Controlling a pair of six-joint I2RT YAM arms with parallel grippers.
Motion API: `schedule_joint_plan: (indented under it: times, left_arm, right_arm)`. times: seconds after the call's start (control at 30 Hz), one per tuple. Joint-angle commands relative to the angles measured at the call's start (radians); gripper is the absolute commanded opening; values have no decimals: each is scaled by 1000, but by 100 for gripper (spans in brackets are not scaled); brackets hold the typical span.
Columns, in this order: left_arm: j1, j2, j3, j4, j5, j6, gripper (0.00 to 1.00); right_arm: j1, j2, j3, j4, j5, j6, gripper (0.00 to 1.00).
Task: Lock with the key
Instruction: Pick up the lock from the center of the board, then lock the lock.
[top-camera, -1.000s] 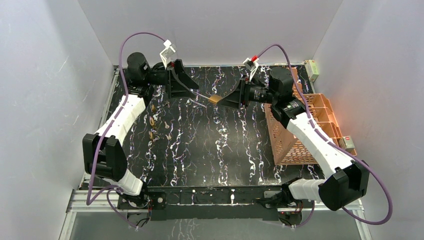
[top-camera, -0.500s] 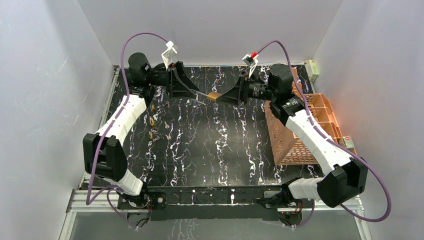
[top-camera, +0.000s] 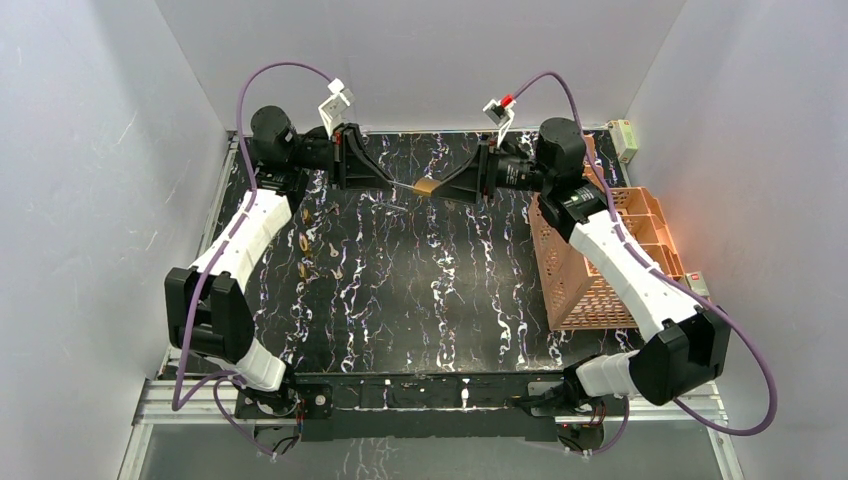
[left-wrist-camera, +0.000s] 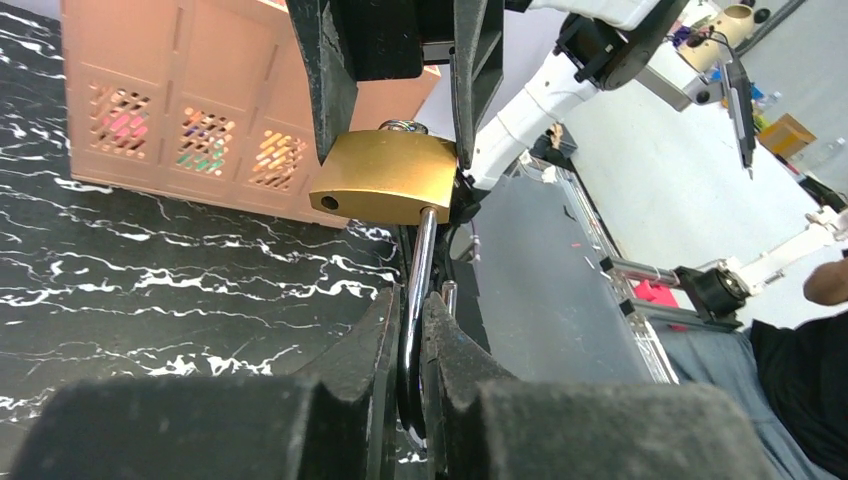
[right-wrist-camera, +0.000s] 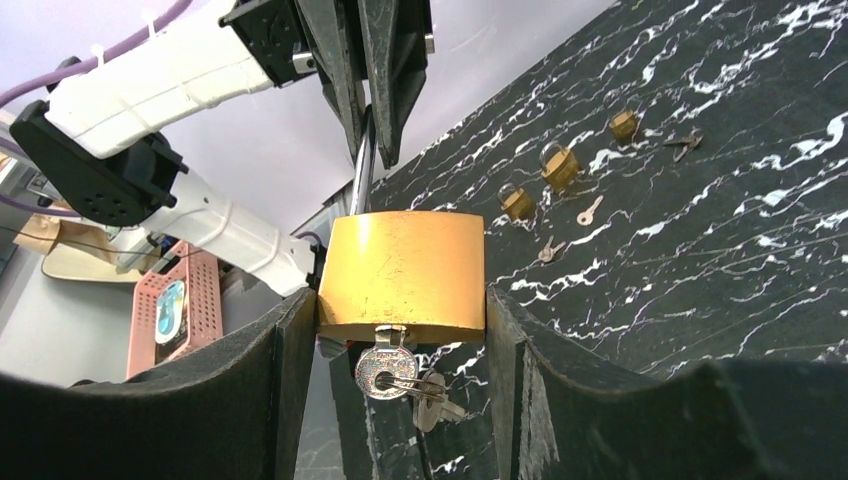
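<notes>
Top external view places the brass padlock (top-camera: 427, 187) in mid-air over the far part of the tabletop (top-camera: 420, 290), between the two arms and touching nothing below. The right gripper (right-wrist-camera: 400, 300) has its fingers (right-wrist-camera: 290, 340) clamped on the flat sides of the body, probably to keep it steady and to turn the keyhole toward its own camera. A key (right-wrist-camera: 378, 372) sits in that keyhole, with a second key (right-wrist-camera: 435, 395) dangling from the same ring. The left gripper (left-wrist-camera: 410, 305) has its fingers (left-wrist-camera: 375, 330) pressed together on the steel shackle (left-wrist-camera: 420, 260). One leg of the shackle enters the body, and the other hole looks empty, so the lock seems open. Holding body and shackle apart in separate grips likely lets one arm seat the free leg while the other braces against the push. By count there is one large padlock, two keys on its ring, and three small padlocks (right-wrist-camera: 560, 165) lying on the tabletop. About three loose keys (right-wrist-camera: 590, 210) lie beside them, and one pink basket (top-camera: 590, 270) stands at the right edge.
</notes>
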Motion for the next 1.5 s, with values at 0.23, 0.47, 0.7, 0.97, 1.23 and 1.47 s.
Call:
schedule_joint_plan:
  times: [0.23, 0.47, 0.7, 0.97, 1.23, 1.47]
  left_arm:
    - [-5, -66, 151, 105, -240, -42, 0]
    - [-5, -68, 234, 152, -274, -86, 0]
    - [-5, -93, 219, 206, -296, -110, 0]
    - [-4, -86, 224, 313, -342, -182, 0]
    - [-5, -85, 226, 338, -372, -187, 0]
    - [-4, -82, 231, 364, -385, -194, 0]
  right_arm:
    - [-11, -89, 51, 190, 135, -283, 99]
    - [-11, -214, -306, 816, 194, -417, 99]
    - [-3, -146, -278, 932, 115, -325, 98]
    - [80, -28, -268, 1084, 217, -148, 90]
    - [189, 54, -263, 1249, 316, -60, 85]
    - [207, 104, -278, 1387, 388, 21, 79]
